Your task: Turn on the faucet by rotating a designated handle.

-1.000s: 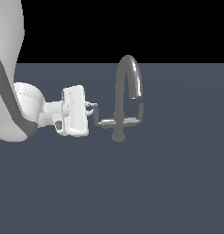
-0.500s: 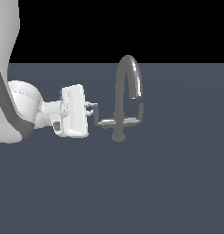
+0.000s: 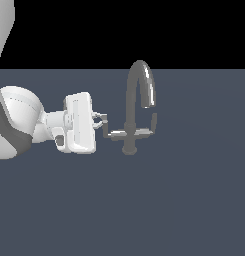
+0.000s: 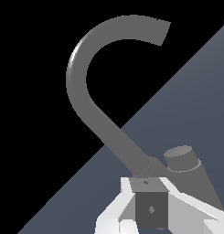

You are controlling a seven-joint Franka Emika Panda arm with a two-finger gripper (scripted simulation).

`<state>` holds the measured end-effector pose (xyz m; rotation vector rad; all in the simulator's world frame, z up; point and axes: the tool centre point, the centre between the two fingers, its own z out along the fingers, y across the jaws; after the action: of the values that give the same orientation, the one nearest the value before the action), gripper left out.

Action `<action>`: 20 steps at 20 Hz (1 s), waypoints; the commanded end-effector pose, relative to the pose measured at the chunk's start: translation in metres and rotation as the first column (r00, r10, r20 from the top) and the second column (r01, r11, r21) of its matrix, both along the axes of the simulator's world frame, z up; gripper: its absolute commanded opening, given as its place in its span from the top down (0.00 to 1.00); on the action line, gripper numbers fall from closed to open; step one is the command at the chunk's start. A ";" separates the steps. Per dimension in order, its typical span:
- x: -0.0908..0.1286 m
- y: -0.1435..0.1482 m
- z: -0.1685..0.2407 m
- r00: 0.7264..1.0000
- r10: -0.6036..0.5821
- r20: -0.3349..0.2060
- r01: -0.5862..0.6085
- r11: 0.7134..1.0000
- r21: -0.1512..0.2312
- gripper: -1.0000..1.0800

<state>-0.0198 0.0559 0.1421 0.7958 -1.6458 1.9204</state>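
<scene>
Up close, only the wrist view shows tool (image 4: 152,201) fingers bracketing handle (image 4: 151,208).

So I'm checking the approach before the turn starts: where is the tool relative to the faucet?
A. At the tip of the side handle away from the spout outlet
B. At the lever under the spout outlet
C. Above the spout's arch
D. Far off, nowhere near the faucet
A: in the exterior view the tool sits at the bent tip of the handle, on the faucet side opposite the spout outlet.
</scene>
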 end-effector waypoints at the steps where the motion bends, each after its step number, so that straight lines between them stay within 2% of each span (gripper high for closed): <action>1: -0.004 -0.001 -0.002 1.000 -0.001 -0.001 0.001 1.000 -0.001 1.00; 13: -0.051 -0.008 -0.016 1.000 -0.006 0.001 0.006 1.000 -0.005 1.00; 14: -0.051 -0.008 -0.016 1.000 -0.006 0.001 0.006 1.000 -0.005 1.00; 15: -0.037 -0.005 -0.008 1.000 0.002 0.026 -0.003 1.000 0.005 1.00; 20: -0.053 -0.008 -0.037 1.000 -0.002 0.013 0.002 1.000 0.000 1.00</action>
<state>-0.0627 0.0483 0.1281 0.7505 -1.6695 1.9477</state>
